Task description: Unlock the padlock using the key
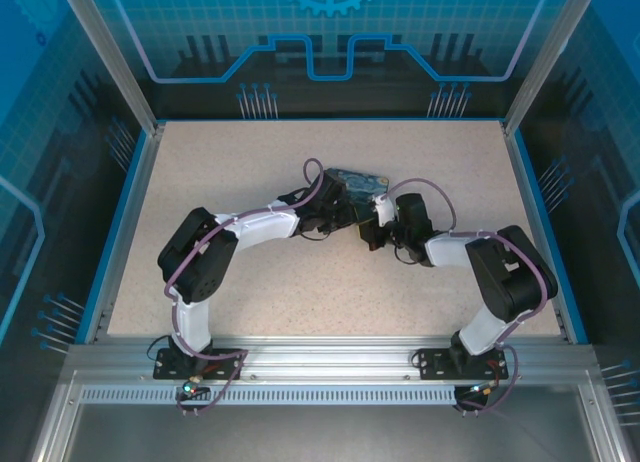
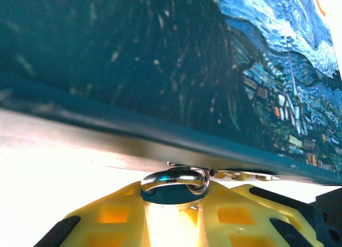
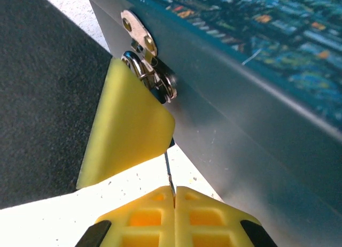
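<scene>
Right wrist view, nearest item: right gripper (image 3: 175,196), yellow fingers pressed together and pinching the key (image 3: 169,175), a thin dark sliver standing up from between the tips.

Next beyond: left gripper (image 2: 174,198), one yellow finger (image 3: 128,132) of it lying flat against the padlock (image 3: 154,78).

Padlock: silvery, hanging from a hasp plate (image 3: 136,29) on the grey metal side of the painted box (image 3: 256,38). The key tip reaches the lower corner of that finger, just below the padlock. Whether it touches the lock cannot be told.

Left wrist view: left gripper clenched on the padlock (image 2: 173,182), one finger on each side. The painted box (image 2: 240,86) stands close above it, its near side blurred.

Top external view: both arms meet at the painted box (image 1: 357,182), which sits past the grippers on the speckled table (image 1: 230,162), about mid-surface.
</scene>
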`<state>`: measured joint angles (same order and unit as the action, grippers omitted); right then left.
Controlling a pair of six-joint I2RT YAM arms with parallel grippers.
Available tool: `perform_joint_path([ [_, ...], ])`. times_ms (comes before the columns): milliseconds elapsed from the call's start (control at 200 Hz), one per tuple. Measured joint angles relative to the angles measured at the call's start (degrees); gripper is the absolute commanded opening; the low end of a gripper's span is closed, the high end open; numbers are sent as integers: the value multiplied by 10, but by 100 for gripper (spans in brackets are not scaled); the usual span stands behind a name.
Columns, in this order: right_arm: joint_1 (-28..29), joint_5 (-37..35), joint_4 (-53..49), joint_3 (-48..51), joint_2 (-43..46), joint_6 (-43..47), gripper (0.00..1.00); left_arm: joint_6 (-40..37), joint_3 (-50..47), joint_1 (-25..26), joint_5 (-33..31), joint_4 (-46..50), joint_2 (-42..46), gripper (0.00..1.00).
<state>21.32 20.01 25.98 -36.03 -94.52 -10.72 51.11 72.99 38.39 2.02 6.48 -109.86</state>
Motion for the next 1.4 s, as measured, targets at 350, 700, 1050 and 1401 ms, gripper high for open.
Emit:
perform_joint_path([
  [350,0,12,55,18,-14,-13,0,0,-1,0,0,-4,0,20],
  [700,0,10,92,32,-15,-26,0,3,-1,-1,4,-10,0,19],
  [1050,-12,10,121,46,-15,-33,0,7,-1,-1,4,-10,1,19],
  [1401,-11,15,125,46,-15,-34,0,14,-1,-1,4,-12,1,19],
])
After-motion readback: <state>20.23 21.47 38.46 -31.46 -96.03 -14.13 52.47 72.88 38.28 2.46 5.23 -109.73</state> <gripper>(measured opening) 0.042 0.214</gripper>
